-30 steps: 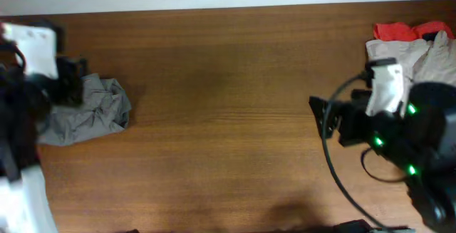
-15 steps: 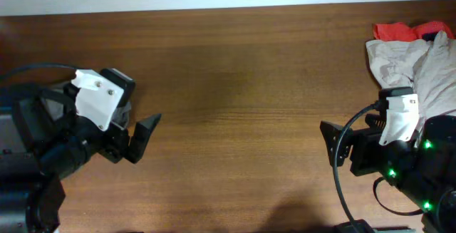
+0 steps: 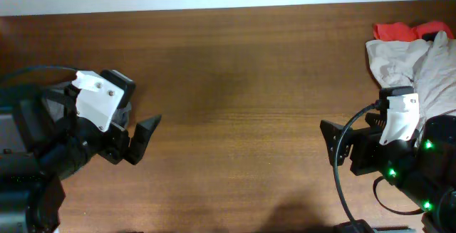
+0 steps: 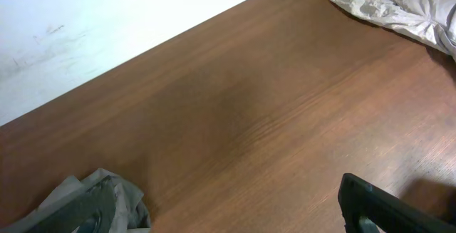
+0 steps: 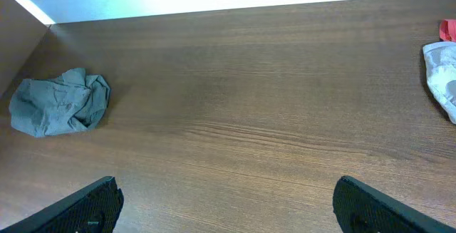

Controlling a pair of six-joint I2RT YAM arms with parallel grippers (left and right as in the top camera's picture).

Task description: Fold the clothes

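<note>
Shorts point(image 5: 60, 105): grey-olive, bunched in a lump at the table's point(image 5: 249, 83) left end.
Left gripper point(image 4: 226, 190): jaws spread wide, empty, high above the shorts.
Right gripper point(image 5: 226, 187): jaws spread wide, empty too.

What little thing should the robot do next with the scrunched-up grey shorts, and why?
Probably lower the left hand and pinch one edge of the crumpled grey-olive cotton shorts to pull them flat. They lie in a bunched heap well below that open hand, nowhere near folded, and the open right hand is far across the brown wooden table.
</note>
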